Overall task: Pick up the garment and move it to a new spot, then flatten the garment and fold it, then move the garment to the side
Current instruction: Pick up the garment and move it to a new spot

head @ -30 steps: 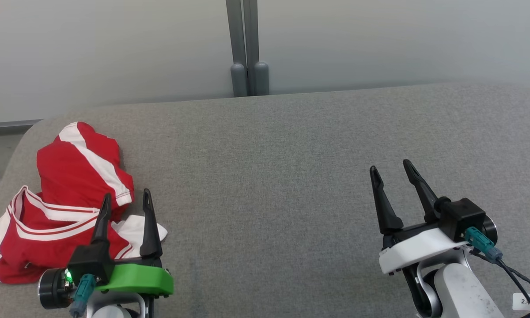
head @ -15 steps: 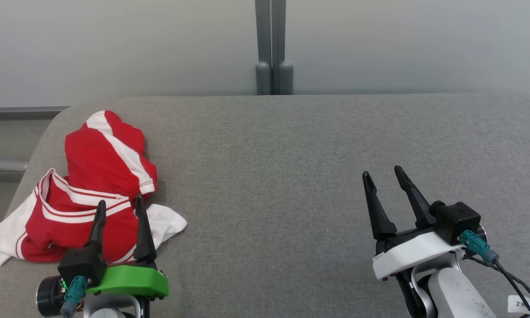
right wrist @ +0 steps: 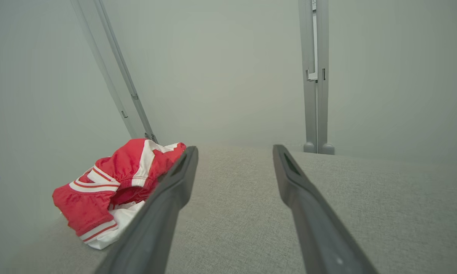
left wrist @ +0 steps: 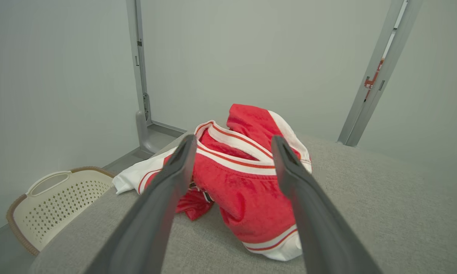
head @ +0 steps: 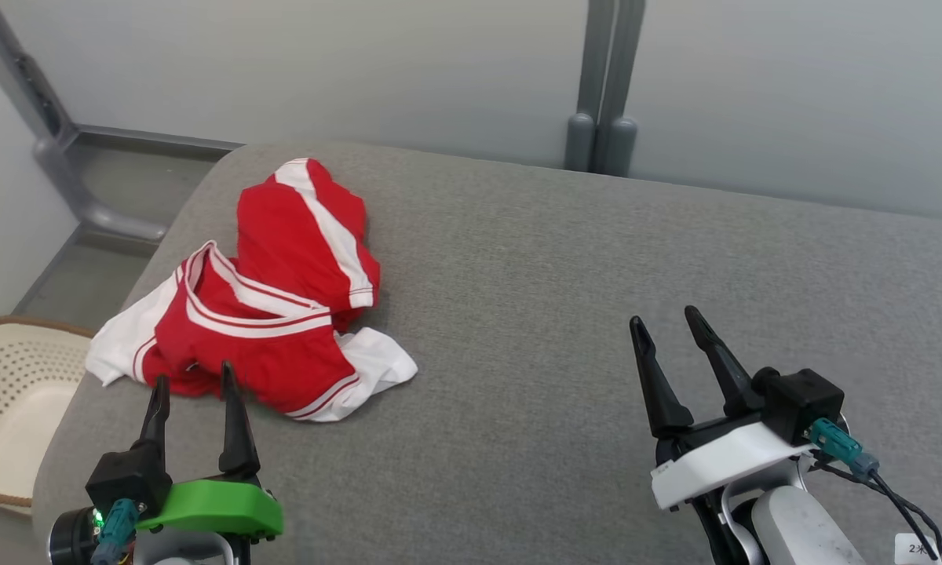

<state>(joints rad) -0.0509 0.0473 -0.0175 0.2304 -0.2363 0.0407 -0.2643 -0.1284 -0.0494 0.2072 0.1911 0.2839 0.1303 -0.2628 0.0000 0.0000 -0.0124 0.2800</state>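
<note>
Garment (head: pixel 298 235) lies bunched on the bench (head: pixel 557 275), upper left of the frame. Left hand (head: pixel 193 374) and right hand (head: pixel 662 316) are spread, empty. A clumsy grab could shove it off the edge.

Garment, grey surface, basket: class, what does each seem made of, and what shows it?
Garment: soft matte fabric, likely knit; it crumples into folds. Grey surface: woven upholstery cloth; fine speckled weave. Basket: probably moulded cream plastic; regular punched holes, brownish rim.

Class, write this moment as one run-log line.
stage: pre-grasp | garment: crumpled on grey cushion | left pincer: open, facing garment | right pincer: open, empty
</note>
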